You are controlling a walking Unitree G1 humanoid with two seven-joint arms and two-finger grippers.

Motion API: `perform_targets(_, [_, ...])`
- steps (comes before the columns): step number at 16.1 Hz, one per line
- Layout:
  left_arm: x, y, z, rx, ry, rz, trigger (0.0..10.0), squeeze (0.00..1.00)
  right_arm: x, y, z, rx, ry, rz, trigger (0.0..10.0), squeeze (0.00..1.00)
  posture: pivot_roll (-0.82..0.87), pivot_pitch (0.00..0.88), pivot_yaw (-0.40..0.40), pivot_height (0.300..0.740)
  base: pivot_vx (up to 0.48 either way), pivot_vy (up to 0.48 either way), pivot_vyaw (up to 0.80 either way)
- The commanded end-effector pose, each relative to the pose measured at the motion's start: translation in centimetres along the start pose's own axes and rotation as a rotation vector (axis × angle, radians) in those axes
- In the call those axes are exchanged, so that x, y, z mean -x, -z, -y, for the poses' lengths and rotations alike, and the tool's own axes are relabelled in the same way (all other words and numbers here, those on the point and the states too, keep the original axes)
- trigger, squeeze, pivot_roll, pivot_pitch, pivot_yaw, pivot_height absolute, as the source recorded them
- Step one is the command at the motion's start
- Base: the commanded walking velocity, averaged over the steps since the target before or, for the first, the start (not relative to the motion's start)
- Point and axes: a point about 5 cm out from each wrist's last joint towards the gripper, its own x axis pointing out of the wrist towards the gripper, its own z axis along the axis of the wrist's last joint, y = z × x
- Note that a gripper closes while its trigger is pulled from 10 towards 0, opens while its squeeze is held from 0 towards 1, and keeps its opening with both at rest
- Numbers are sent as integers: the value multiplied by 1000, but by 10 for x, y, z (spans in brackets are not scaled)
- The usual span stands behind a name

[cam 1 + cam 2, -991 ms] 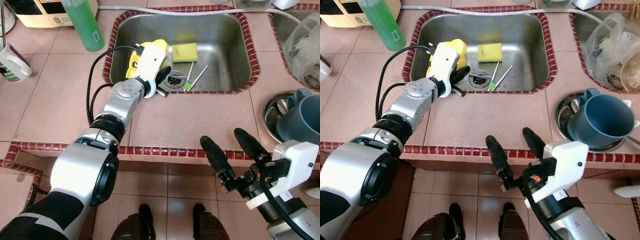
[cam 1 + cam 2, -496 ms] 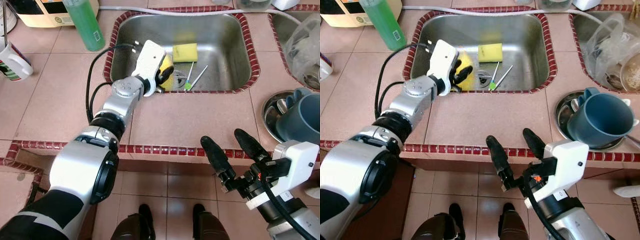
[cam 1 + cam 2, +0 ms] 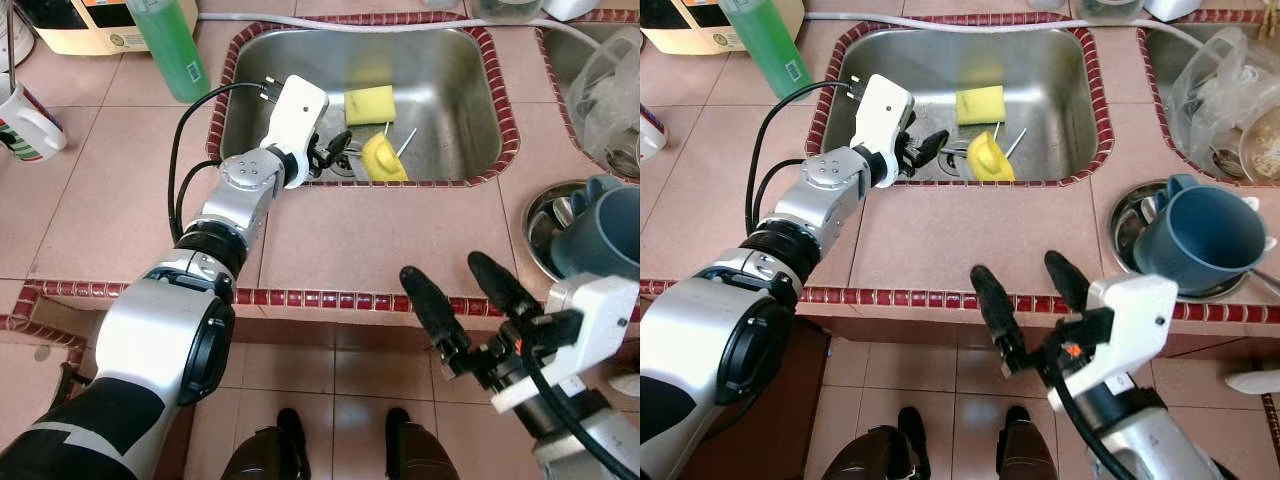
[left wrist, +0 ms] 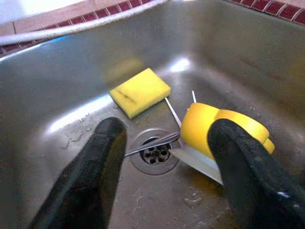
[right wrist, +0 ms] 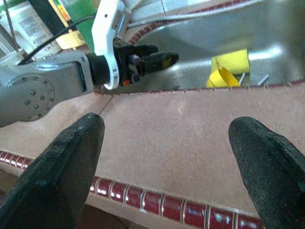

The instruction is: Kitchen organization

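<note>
Cup [image 3: 384,158] on its side in sink [image 3: 455,90] | left end effector [image 3: 330,158] open beside

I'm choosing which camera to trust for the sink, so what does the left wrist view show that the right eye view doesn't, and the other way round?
Left wrist view adds: water drops on the sink floor and a thin metal handle lying across the drain.

Right eye view adds: the green bottle, the blue mug in a metal bowl, and the right gripper, open over the counter edge.

Both: the sink, yellow sponge, curved yellow piece, and the open left gripper.
</note>
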Motion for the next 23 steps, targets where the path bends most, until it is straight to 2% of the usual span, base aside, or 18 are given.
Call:
perform_targets(1, [3,-5,-10,7,-14,23,10000,1000,-3,2,0,0,-9,-5,10000,0,-269,305,89,740,0,0,0])
perform_targets(4, [11,1,-21,65,-26,40,10000,1000,-16,4,2,11,-36,9,10000,0,-233,266,82,740,0,0,0])
perform_targets(7, [25,12,-39,90,-69,46,10000,1000,-29,7,7,22,-59,24,10000,0,-204,213,73,740,0,0,0])
perform_targets(9, [31,16,-46,111,-86,49,10000,1000,-35,9,11,31,-64,31,10000,0,-198,170,67,740,0,0,0])
perform_targets(10, [38,22,-52,132,-111,56,10000,1000,-41,11,16,51,-59,41,10000,0,-201,135,63,740,0,0,0])
perform_targets(12, [45,29,-55,175,-146,65,10000,1000,-49,16,26,78,-42,37,10000,0,-204,87,63,740,0,0,0])
perform_targets(13, [47,32,-54,184,-152,66,10000,733,-50,19,30,98,-29,30,10000,0,-205,78,62,740,0,0,0])
perform_targets(14, [50,37,-53,199,-167,63,10000,0,-53,22,34,109,-17,27,10000,0,-208,56,64,740,0,0,0])
perform_targets(18, [54,49,-43,188,-194,50,10000,0,-57,29,40,130,-6,28,10000,0,-209,21,71,740,0,0,0])
perform_targets(21, [59,56,-28,188,-169,31,10000,0,-59,34,45,153,5,50,10000,0,-206,0,77,740,0,0,0])
perform_targets(23, [62,59,-24,189,-165,26,10000,0,-60,36,47,162,6,56,10000,0,-203,0,77,740,0,0,0])
